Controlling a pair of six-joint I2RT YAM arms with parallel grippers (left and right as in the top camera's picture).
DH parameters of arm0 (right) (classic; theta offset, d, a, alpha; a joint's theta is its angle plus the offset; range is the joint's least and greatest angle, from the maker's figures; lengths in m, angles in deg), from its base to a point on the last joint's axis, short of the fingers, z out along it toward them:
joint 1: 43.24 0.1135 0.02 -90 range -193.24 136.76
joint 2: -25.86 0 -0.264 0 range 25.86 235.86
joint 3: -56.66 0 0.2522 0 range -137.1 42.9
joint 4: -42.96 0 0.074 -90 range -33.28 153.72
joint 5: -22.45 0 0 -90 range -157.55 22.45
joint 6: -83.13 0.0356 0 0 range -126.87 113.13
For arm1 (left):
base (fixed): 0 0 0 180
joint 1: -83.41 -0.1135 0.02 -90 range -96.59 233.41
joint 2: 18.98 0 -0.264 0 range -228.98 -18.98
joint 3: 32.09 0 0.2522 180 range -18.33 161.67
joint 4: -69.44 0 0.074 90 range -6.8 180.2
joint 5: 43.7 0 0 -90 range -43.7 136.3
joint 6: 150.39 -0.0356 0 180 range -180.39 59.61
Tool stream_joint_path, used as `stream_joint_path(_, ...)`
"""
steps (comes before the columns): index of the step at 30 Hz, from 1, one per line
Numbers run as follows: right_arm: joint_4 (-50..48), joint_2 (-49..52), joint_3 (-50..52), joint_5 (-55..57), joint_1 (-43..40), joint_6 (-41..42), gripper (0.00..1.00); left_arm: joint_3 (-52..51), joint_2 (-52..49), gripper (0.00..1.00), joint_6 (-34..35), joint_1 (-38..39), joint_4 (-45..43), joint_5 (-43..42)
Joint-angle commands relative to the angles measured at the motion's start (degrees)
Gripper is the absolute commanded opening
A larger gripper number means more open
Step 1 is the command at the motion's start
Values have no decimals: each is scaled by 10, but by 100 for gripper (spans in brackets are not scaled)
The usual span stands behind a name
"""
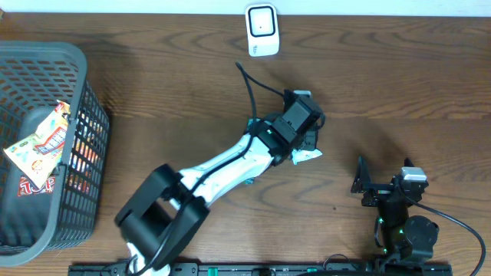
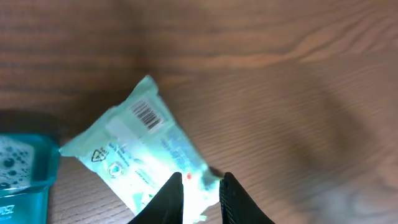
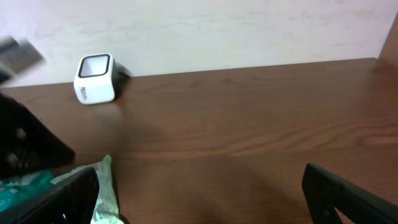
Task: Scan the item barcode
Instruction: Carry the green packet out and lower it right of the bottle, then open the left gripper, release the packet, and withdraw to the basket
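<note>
The item is a white and teal packet (image 2: 137, 155) lying flat on the wooden table, its barcode (image 2: 144, 114) facing up near the far end. From above, only the packet's corner (image 1: 308, 155) shows from under my left gripper (image 1: 304, 130). In the left wrist view my left gripper (image 2: 202, 177) stands over the packet's near end, its fingers a narrow gap apart. The white scanner (image 1: 262, 29) stands at the table's far edge, also visible in the right wrist view (image 3: 95, 78). My right gripper (image 3: 199, 193) is wide open and holds nothing, to the right of the packet (image 3: 102, 193).
A dark mesh basket (image 1: 46, 54) stands at the left with a colourful snack pack (image 1: 38, 149) inside. A teal package (image 2: 22, 177) lies just beside the packet. The right arm (image 1: 399, 207) rests near the front right edge.
</note>
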Motion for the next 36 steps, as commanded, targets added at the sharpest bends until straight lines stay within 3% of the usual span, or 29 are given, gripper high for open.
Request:
stream_joint_path(1, 1, -3, 2, 4, 3, -7, 99, -2, -32, 21, 26, 0, 2, 11)
stream_joint_path(7, 1, -3, 2, 4, 3, -7, 99, -3, -83, 21, 86, 0, 43, 5)
stream_joint_path(17, 1, -3, 2, 5, 3, -7, 99, 3, -29, 23, 64, 0, 73, -23)
stream_joint_path(18, 1, -3, 2, 5, 3, -7, 99, 6, -9, 29, 50, 0, 73, -23)
stream_joint_path(21, 1, -3, 2, 5, 3, -7, 99, 16, 60, 59, -1, 0, 72, -3)
stream_joint_path(26, 1, -3, 2, 5, 3, -7, 99, 31, 193, 96, -97, -1, 72, 137)
stream_joint_path(31, 1, -3, 2, 4, 3, -7, 99, 31, 316, 98, -140, -38, 80, 428)
stream_joint_path(34, 1, -3, 2, 4, 3, -7, 99, 31, 371, 98, -141, -98, 96, 515)
stream_joint_path(36, 1, -3, 2, 5, 3, -7, 99, 31, 412, 98, -137, -173, 127, 513)
